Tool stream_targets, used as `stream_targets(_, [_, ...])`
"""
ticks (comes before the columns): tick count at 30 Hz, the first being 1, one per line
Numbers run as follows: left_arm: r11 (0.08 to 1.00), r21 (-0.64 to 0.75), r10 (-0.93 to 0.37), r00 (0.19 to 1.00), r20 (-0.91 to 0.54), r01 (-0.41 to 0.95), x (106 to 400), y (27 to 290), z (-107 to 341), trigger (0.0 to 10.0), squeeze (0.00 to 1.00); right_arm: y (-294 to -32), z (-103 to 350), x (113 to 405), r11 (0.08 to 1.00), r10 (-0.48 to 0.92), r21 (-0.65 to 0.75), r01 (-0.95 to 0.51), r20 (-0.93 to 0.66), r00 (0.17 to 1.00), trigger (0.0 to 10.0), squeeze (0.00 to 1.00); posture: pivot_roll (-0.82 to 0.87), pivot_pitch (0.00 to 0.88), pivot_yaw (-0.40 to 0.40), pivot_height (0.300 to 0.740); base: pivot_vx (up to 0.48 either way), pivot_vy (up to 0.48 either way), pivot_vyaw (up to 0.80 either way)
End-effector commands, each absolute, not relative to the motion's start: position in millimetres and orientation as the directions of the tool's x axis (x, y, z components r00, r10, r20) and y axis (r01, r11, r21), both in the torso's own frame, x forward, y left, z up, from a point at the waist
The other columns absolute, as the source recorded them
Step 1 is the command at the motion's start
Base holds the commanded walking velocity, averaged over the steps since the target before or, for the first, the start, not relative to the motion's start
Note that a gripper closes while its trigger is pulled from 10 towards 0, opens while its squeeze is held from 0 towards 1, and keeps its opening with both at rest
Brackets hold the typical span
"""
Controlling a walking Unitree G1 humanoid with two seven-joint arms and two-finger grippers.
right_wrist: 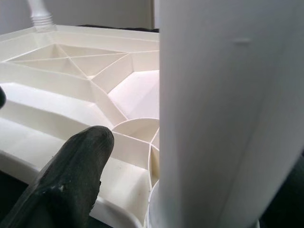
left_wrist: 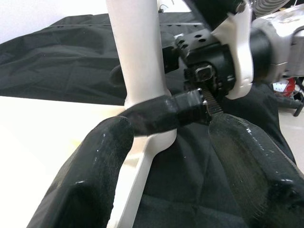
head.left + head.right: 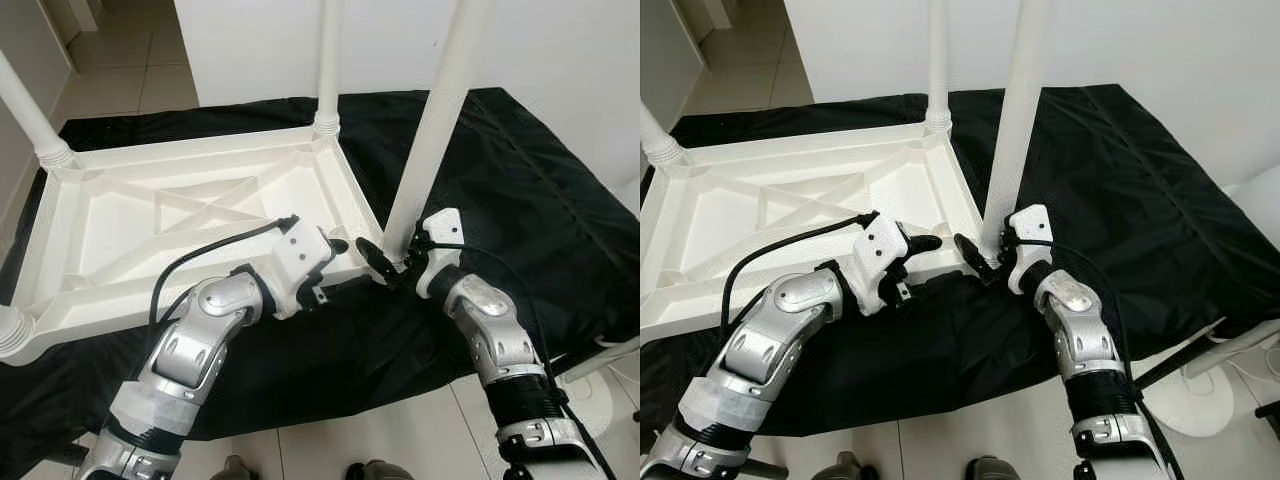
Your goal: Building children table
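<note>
A white plastic children's table [image 3: 180, 152] lies upside down on a black cloth. At its near right corner a white table leg [image 3: 435, 120] stands upright in its socket. My right gripper [image 3: 385, 262] is at the base of this leg, open around it, with one finger [image 2: 156, 116] lying across the leg's front. The right wrist view shows the leg [image 1: 223, 109] close up beside one black finger [image 1: 80, 161]. My left gripper [image 3: 335, 268] is open just left of that corner, and its two fingers [image 2: 104, 161] straddle the table's rim.
Two more legs stand at the far corners [image 3: 25, 110] [image 3: 328, 60], and a short stub [image 3: 12, 330] marks the near left corner. The black cloth [image 3: 520, 200] spreads right of the table. A white stand base [image 3: 595, 395] sits on the tiled floor at right.
</note>
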State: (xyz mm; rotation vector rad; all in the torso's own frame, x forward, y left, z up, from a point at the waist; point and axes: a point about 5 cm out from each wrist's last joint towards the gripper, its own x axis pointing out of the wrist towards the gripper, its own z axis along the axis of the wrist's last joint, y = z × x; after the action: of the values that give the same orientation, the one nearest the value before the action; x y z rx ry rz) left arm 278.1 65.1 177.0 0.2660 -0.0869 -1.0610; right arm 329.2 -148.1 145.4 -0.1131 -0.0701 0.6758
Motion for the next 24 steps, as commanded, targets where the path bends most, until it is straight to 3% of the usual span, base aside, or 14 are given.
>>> stream_targets(1, [0.471,0.259,-0.864,0.501,-0.06,0.843,279,64,178,10.0,0.0,-148,143,332,0.747,0.656,-0.141,-0.649,0.005,0.754,5.7,0.0,-0.07,0.053,0.032,0.74,0.0,0.0,0.0])
stream_targets(3, [0.472,0.26,-0.863,0.502,-0.059,0.843,279,64,178,10.0,0.0,-150,142,333,0.741,0.662,-0.146,-0.655,-0.007,0.75,5.7,0.0,-0.07,0.053,0.032,0.74,0.0,0.0,0.0])
stream_targets(4, [0.474,0.261,-0.862,0.504,-0.058,0.841,279,65,179,10.0,0.0,-153,141,335,0.733,0.669,-0.146,-0.664,-0.022,0.743,0.0,0.0,-0.07,0.053,0.03,0.74,0.0,0.0,0.0])
stream_targets(18, [0.487,0.263,-0.854,0.517,-0.054,0.833,280,67,179,10.0,0.0,-162,131,337,0.747,0.654,-0.126,-0.653,-0.037,0.756,0.0,0.0,-0.06,0.048,0.023,0.74,0.0,0.0,0.0])
stream_targets(19, [0.488,0.264,-0.854,0.518,-0.053,0.832,280,67,180,10.0,0.0,-161,131,338,0.763,0.638,-0.117,-0.636,-0.028,0.77,10.0,0.0,-0.06,0.047,0.023,0.74,0.0,0.0,0.0])
stream_targets(24, [0.489,0.264,-0.853,0.518,-0.053,0.831,281,67,180,10.0,0.0,-160,131,341,0.844,0.53,-0.098,-0.528,0.0,0.848,10.0,0.0,-0.06,0.047,0.024,0.74,0.0,0.0,0.0])
